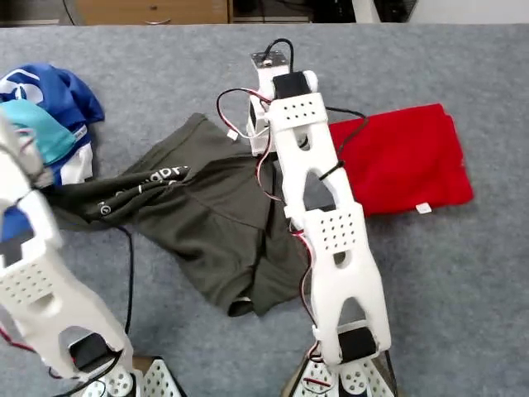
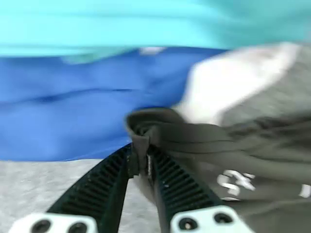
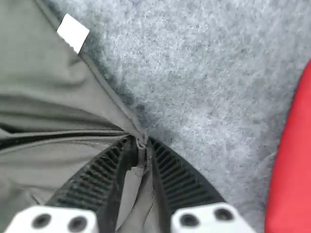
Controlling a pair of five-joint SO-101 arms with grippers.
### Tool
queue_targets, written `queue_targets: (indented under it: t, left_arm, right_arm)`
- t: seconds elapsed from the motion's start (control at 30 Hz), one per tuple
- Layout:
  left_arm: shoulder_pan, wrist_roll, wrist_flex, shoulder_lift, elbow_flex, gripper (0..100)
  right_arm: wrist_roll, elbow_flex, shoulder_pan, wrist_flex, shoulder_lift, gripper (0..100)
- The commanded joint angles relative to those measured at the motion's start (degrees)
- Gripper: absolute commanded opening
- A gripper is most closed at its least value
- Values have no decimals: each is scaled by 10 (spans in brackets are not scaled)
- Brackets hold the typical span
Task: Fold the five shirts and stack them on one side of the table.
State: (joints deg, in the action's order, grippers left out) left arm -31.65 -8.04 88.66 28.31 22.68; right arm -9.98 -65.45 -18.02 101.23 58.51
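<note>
Two grippers hold the olive shirt [image 1: 215, 223], which lies crumpled mid-table between the folded red shirt [image 1: 405, 157] and the blue shirt [image 1: 50, 91]. The left gripper [image 2: 140, 155] is clamped on a bunched edge, and the right gripper [image 3: 141, 145] pinches a seam. The fabric looks light and limp and is likely to sag, so grip it at edges or corners.

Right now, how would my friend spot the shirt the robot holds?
On the grey table, look between the blue-and-teal heap and the folded red shirt. The dark olive shirt there has white print and is pinched by the left pincer and right pincer.
</note>
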Motion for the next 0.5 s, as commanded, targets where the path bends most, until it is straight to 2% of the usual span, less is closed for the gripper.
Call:
queue_targets:
  t: [0.0, 0.07, 0.13, 0.27, 0.37, 0.47]
  left_arm:
    - [56, 34, -1, -34, 34, 19]
    - [79, 57, -3, -33, 43, 19]
    - [105, 79, -5, -33, 46, 19]
    - [174, 140, -15, -33, 44, 19]
    - [231, 185, -44, -33, 40, 19]
    - [265, 225, -86, -33, 40, 19]
  right_arm:
    - [11, -29, 36, -8, -9, 225]
    - [11, -29, 59, -31, -7, 283]
    - [9, -29, 79, -55, -7, 284]
    - [12, -34, 93, -75, -12, 173]
    - [26, -65, 80, -40, -15, 65]
    - [83, -95, 65, 11, -18, 72]
